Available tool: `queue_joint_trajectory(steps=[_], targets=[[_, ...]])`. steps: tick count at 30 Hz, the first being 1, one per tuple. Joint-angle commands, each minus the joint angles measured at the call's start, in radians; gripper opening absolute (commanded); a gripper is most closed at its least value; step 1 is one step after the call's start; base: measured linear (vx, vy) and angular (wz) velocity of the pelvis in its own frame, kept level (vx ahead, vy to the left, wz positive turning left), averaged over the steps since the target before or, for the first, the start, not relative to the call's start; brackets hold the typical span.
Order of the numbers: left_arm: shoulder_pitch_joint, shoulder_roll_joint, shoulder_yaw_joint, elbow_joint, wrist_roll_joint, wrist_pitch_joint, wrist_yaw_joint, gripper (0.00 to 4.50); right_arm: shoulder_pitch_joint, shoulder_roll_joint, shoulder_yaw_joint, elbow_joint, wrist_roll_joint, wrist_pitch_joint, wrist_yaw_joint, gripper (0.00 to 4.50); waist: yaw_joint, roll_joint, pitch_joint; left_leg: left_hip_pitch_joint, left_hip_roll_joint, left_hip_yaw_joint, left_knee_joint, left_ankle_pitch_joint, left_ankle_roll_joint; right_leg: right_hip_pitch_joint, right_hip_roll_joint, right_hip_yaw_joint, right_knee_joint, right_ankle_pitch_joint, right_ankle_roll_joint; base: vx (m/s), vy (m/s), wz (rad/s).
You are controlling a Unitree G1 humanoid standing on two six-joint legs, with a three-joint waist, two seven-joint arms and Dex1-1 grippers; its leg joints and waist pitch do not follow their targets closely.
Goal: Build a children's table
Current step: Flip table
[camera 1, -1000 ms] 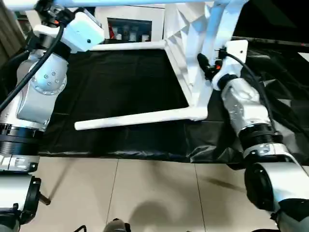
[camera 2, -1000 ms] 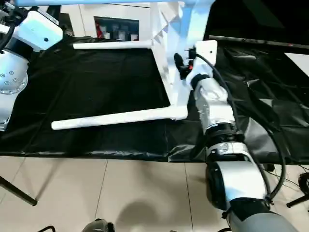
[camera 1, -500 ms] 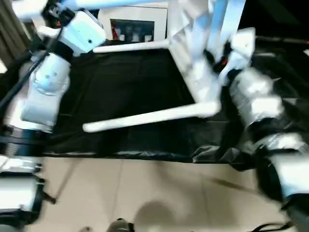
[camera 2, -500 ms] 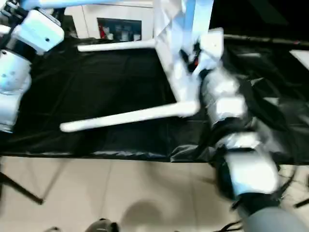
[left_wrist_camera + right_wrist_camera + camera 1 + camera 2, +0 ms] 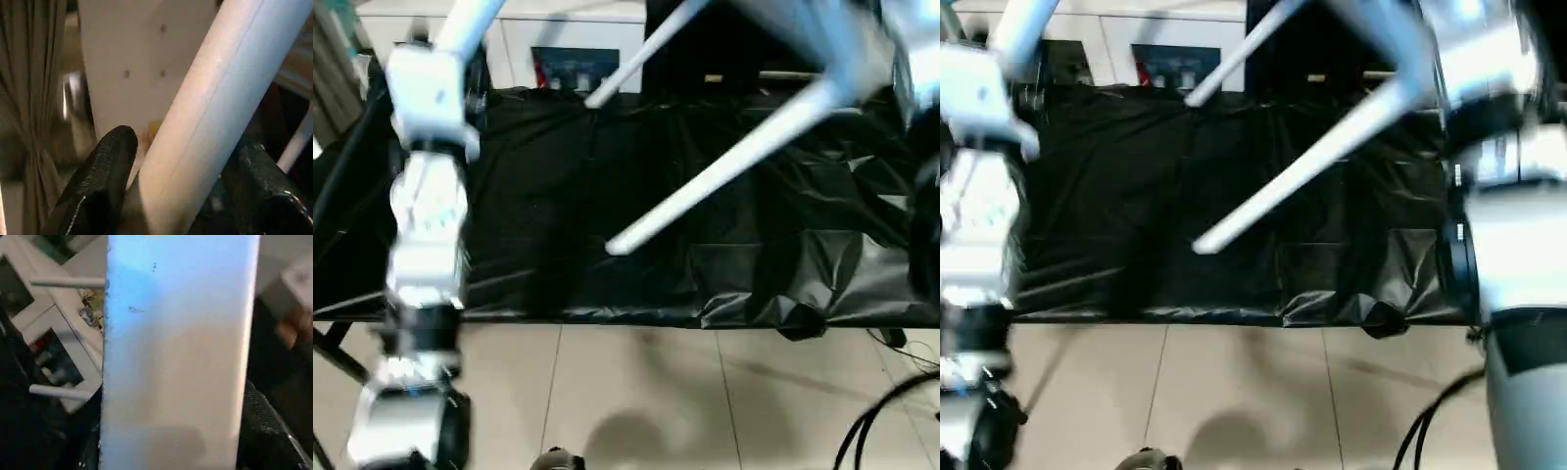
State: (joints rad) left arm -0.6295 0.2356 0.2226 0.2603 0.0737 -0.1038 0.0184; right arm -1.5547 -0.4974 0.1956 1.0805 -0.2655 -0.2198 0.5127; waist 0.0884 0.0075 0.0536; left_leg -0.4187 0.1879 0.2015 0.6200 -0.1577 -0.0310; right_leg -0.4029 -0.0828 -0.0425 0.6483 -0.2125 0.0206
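The children's table is held up in the air and blurred. One white leg (image 5: 734, 157) slants from mid-picture up to the right, and a second leg (image 5: 641, 54) slants behind it. A third leg (image 5: 210, 112) runs between the two black fingers (image 5: 105, 181) of my left gripper (image 5: 181, 196), which is shut on it at the raised left arm (image 5: 431, 196). My right gripper (image 5: 178, 445) is shut on a broad white part of the table (image 5: 178, 333), with one black finger (image 5: 266, 431) beside it. The tabletop (image 5: 832, 29) blurs at the top right.
A black sheet covers the work surface (image 5: 538, 196), creased near its front right edge (image 5: 783, 304). The white glass-fronted cabinet (image 5: 573, 59) stands behind it. Tiled floor (image 5: 636, 392) lies in front, with a black cable (image 5: 881, 421) at the lower right. A curtain (image 5: 29, 98) hangs beside the left gripper.
The right arm has risen, lifting and swinging the table off the black sheet. The legs that pointed left and lay low now slant up to the right.
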Motion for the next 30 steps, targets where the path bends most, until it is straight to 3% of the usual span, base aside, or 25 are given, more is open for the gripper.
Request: queue_joint_trajectory(steps=[1,3,4,6,8,9,11,13,15,16,17,19,21,22,23,26,27,28,30], targets=[[0.036,-0.028,0.042,0.096,-0.061,0.098,0.045,2.52,0.009,0.037,0.059,0.036,-0.025,-0.087,0.127,1.93,-0.013,-0.008,-0.055,0.044,0.039,-0.031,-0.073,-0.451,-0.042,-0.002,-0.046,0.032,-0.096,-0.38,-0.152,0.0,0.0,0.0],[0.057,-0.03,0.038,0.092,-0.05,0.111,0.054,2.44,-0.028,0.066,0.074,0.066,-0.044,-0.109,0.127,1.93,-0.02,-0.005,-0.055,0.045,0.041,-0.039,-0.077,-0.496,-0.065,-0.004,-0.045,0.031,-0.094,-0.376,-0.146,0.0,0.0,0.0],[0.064,-0.031,0.036,0.091,-0.046,0.117,0.056,2.39,-0.042,0.079,0.077,0.078,-0.049,-0.115,0.125,1.93,-0.023,-0.009,-0.054,0.044,0.04,-0.039,-0.081,-0.51,-0.069,-0.002,-0.042,0.03,-0.096,-0.374,-0.141,0.0,0.0,0.0],[0.079,-0.032,0.034,0.088,-0.035,0.122,0.056,2.27,-0.068,0.101,0.098,0.103,-0.075,-0.133,0.11,1.93,-0.024,-0.021,-0.054,0.053,0.042,-0.04,-0.079,-0.558,-0.079,-0.014,-0.044,0.032,-0.099,-0.383,-0.141,0.0,0.0,0.0],[0.1,-0.034,0.027,0.079,-0.026,0.129,0.04,2.16,-0.093,0.127,0.122,0.137,-0.103,-0.159,0.101,1.93,-0.024,-0.017,-0.054,0.052,0.043,-0.043,-0.083,-0.574,-0.088,-0.015,-0.044,0.034,-0.097,-0.373,-0.137,0.0,0.0,0.0],[0.1,-0.034,0.027,0.079,-0.026,0.129,0.04,2.09,-0.093,0.127,0.122,0.137,-0.103,-0.159,0.101,1.93,-0.025,-0.022,-0.055,0.053,0.043,-0.043,-0.083,-0.578,-0.09,-0.015,-0.044,0.034,-0.094,-0.357,-0.137,0.0,0.0,0.0],[0.12,-0.029,0.009,0.08,-0.021,0.132,0.019,1.91,-0.101,0.148,0.13,0.153,-0.113,-0.177,0.106,1.93,-0.023,-0.022,-0.057,0.051,0.044,-0.043,-0.086,-0.571,-0.091,-0.013,-0.044,0.035,-0.094,-0.327,-0.139,0.0,0.0,0.0],[0.143,-0.023,-0.009,0.095,-0.023,0.108,-0.001,1.83,-0.105,0.17,0.138,0.17,-0.127,-0.2,0.111,2.38,-0.022,-0.02,-0.057,0.052,0.045,-0.044,-0.088,-0.571,-0.098,-0.013,-0.043,0.036,-0.091,-0.283,-0.15,0.0,0.0,0.0],[0.152,-0.021,-0.014,0.105,-0.028,0.086,-0.012,1.74,-0.107,0.177,0.145,0.176,-0.138,-0.21,0.103,2.52,-0.021,-0.022,-0.058,0.052,0.045,-0.044,-0.089,-0.57,-0.099,-0.011,-0.041,0.036,-0.087,-0.26,-0.156,0.0,0.0,0.0],[0.162,-0.016,-0.021,0.116,-0.026,0.071,-0.021,1.67,-0.111,0.187,0.151,0.18,-0.147,-0.219,0.095,2.6,-0.022,-0.033,-0.059,0.052,0.046,-0.041,-0.089,-0.562,-0.096,-0.011,-0.041,0.036,-0.086,-0.242,-0.162,0.0,0.0,0.0],[0.162,-0.016,-0.021,0.116,-0.026,0.071,-0.021,1.61,-0.111,0.187,0.151,0.18,-0.147,-0.219,0.095,2.71,-0.019,-0.026,-0.059,0.051,0.046,-0.044,-0.089,-0.555,-0.098,-0.009,-0.042,0.037,-0.082,-0.234,-0.165,0.0,0.0,0.0],[0.174,-0.008,-0.026,0.133,-0.015,0.071,-0.024,1.56,-0.116,0.204,0.146,0.187,-0.14,-0.241,0.103,2.86,-0.019,-0.026,-0.061,0.051,0.048,-0.041,-0.089,-0.522,-0.1,-0.005,-0.043,0.037,-0.078,-0.184,-0.171,0.0,0.0,0.0],[0.177,-0.004,-0.028,0.144,-0.011,0.071,-0.026,1.55,-0.113,0.212,0.134,0.186,-0.125,-0.269,0.117,2.97,-0.016,-0.028,-0.058,0.056,0.05,-0.039,-0.09,-0.542,-0.107,-0.01,-0.041,0.035,-0.079,-0.179,-0.173,0.0,0.0,0.0],[0.18,-0.001,-0.03,0.154,-0.009,0.067,-0.03,1.55,-0.106,0.217,0.126,0.181,-0.111,-0.295,0.135,2.97,-0.02,-0.036,-0.057,0.052,0.049,-0.043,-0.09,-0.563,-0.099,-0.004,-0.046,0.036,-0.079,-0.211,-0.164,0.0,0.0,0.0],[0.181,0.0,-0.031,0.158,-0.008,0.065,-0.032,1.54,-0.101,0.219,0.123,0.179,-0.105,-0.306,0.143,3.23,-0.021,-0.034,-0.057,0.049,0.048,-0.044,-0.091,-0.558,-0.095,-0.002,-0.045,0.035,-0.078,-0.217,-0.162,0.0,0.0,0.0],[0.184,0.007,-0.044,0.187,-0.005,0.046,-0.036,1.54,-0.07,0.227,0.11,0.169,-0.084,-0.356,0.179,3.4,-0.019,-0.035,-0.056,0.052,0.049,-0.04,-0.088,-0.533,-0.085,-0.004,-0.046,0.039,-0.082,-0.199,-0.17,0.0,0.0,0.0],[0.183,0.009,-0.047,0.193,-0.005,0.041,-0.036,1.54,-0.066,0.229,0.107,0.169,-0.083,-0.363,0.183,3.4,-0.019,-0.036,-0.058,0.049,0.049,-0.041,-0.088,-0.506,-0.083,0.002,-0.046,0.038,-0.078,-0.183,-0.176,0.0,0.0,0.0],[0.18,0.013,-0.051,0.205,-0.009,0.03,-0.043,1.54,-0.043,0.231,0.109,0.155,-0.079,-0.395,0.169,3.66,-0.017,-0.035,-0.059,0.051,0.049,-0.039,-0.088,-0.493,-0.079,0.001,-0.045,0.038,-0.078,-0.169,-0.18,0.0,0.0,0.0],[0.175,0.019,-0.058,0.217,-0.006,0.018,-0.052,1.54,-0.012,0.235,0.104,0.133,-0.065,-0.43,0.146,3.76,-0.015,-0.036,-0.059,0.051,0.049,-0.038,-0.087,-0.478,-0.075,0.004,-0.047,0.038,-0.078,-0.163,-0.178,0.0,0.0,0.0]])
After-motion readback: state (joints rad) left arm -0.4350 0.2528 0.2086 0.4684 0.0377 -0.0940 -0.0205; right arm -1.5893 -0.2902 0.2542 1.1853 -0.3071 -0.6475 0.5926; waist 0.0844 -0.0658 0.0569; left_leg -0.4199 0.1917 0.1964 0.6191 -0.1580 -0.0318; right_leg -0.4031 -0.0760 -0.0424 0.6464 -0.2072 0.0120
